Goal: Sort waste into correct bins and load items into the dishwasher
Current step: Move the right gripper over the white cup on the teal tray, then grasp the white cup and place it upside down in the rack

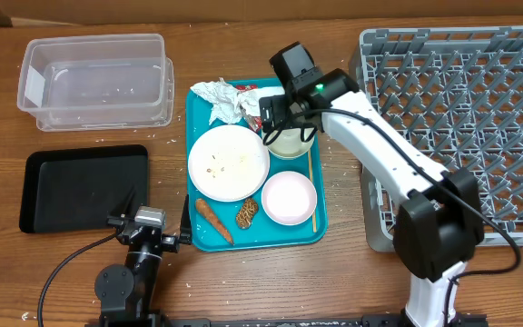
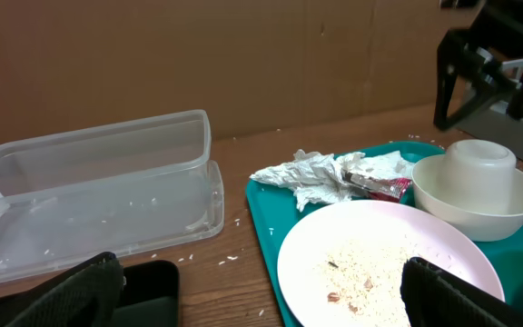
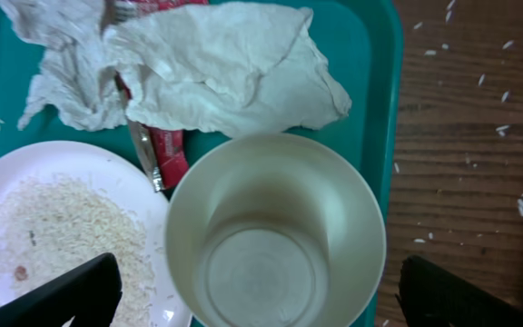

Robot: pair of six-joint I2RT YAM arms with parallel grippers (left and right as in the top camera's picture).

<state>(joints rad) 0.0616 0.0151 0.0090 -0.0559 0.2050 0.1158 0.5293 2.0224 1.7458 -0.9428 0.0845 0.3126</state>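
Observation:
On the teal tray lie crumpled napkins, a red wrapper, a white plate with rice grains, a carrot, a brown lump and an empty bowl. A second bowl holds an upturned cup. My right gripper hovers open above this bowl, a finger on each side. My left gripper is open and empty, raised by the tray's left front corner. The clear tub and the black tray stand at the left.
The grey dish rack fills the right side and holds nothing. A thin wooden stick lies along the teal tray's right side. Loose rice grains are scattered on the wooden table near the tub and right of the tray.

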